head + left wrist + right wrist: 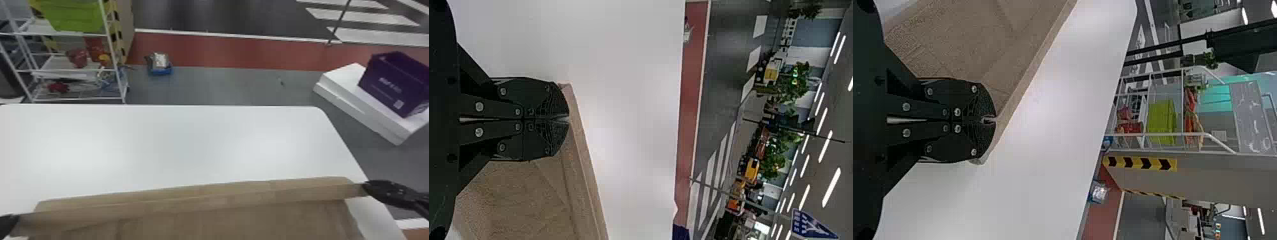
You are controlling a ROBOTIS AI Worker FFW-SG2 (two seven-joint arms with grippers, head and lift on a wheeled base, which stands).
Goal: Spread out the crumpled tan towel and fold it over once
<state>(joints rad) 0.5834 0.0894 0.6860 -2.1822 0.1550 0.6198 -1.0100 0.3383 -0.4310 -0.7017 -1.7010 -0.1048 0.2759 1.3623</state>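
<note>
Tan is the colour of the towel [242, 220], which is lying across the near side of the white desk [191, 143]. The left gripper [15, 217] is pinching it at the left, fingers closed on the cloth; the right gripper [367, 185] is gripping it at the right between closed fingers.

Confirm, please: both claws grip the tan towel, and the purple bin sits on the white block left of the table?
The side is wrong: in the head view, the purple bin sits on the white block right of the table. The left claw and the right claw do grip the tan towel.
</note>
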